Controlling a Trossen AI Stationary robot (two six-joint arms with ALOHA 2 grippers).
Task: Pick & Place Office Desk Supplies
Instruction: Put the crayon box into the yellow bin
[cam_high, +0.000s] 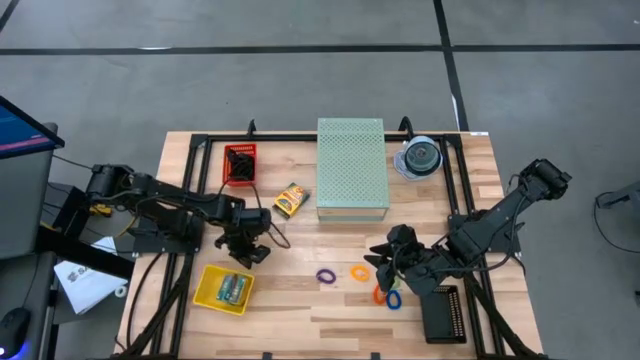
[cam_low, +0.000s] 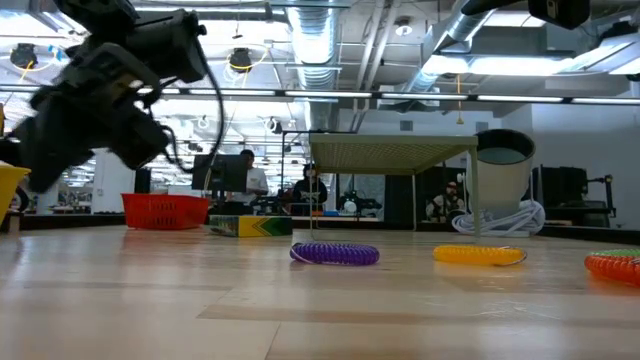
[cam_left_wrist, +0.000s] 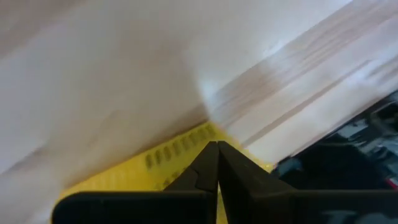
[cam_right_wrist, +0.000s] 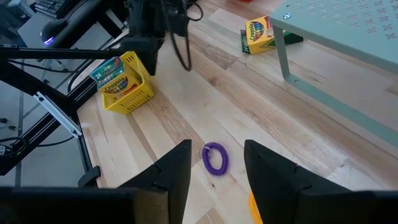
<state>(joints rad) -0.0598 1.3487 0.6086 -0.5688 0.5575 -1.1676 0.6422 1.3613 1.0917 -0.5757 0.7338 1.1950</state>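
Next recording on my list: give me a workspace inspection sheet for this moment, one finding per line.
Surface: wooden table, black frame rails.
Job's things: purple loop, yellow-orange loop, orange loop and blue loop loose; crayon box beside the green perforated box; yellow bin holding a crayon box; red basket.
Clutter: round container with a coiled white cable, black perforated tray.
End effectors: left end effector shut, above the yellow bin; right end effector open, empty, pointing toward the purple loop.
Cables: along both arms.
Surroundings: people seated beyond the table.
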